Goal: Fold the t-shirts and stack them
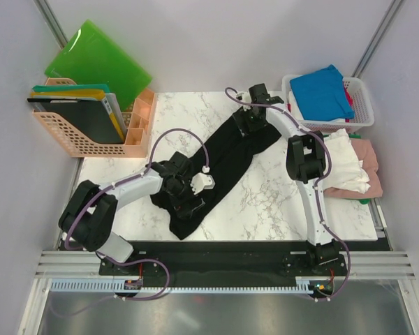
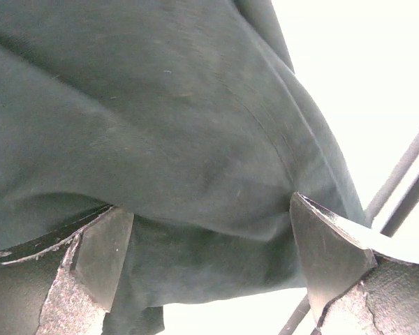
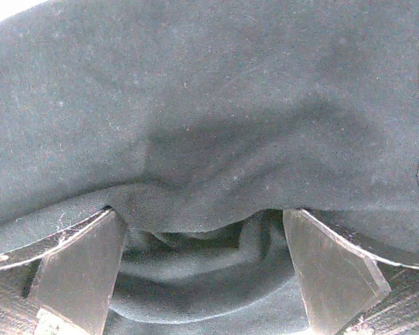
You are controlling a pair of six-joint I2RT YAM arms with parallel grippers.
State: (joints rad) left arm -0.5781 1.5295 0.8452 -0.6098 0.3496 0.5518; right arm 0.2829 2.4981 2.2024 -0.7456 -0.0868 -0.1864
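Observation:
A black t-shirt [image 1: 223,164] lies as a long folded strip slanting across the marble table [image 1: 272,202]. My left gripper [image 1: 186,204] is down on its near left end, open, and black cloth [image 2: 160,105] bulges between the wide-apart fingers [image 2: 101,251]. My right gripper [image 1: 250,124] sits on the far end, also open, with folds of the black cloth [image 3: 209,84] between its fingers [image 3: 328,272]. A bright blue t-shirt [image 1: 321,91] lies in the white basket [image 1: 363,105]. White [image 1: 342,164] and pink [image 1: 369,171] t-shirts are heaped at the right edge.
An orange rack [image 1: 91,132] holding folders stands at the back left, with a bright green plastic board [image 1: 98,59] leaning behind it. A scrap of green [image 1: 363,201] peeks from under the right-hand heap. Grey walls enclose the table on three sides.

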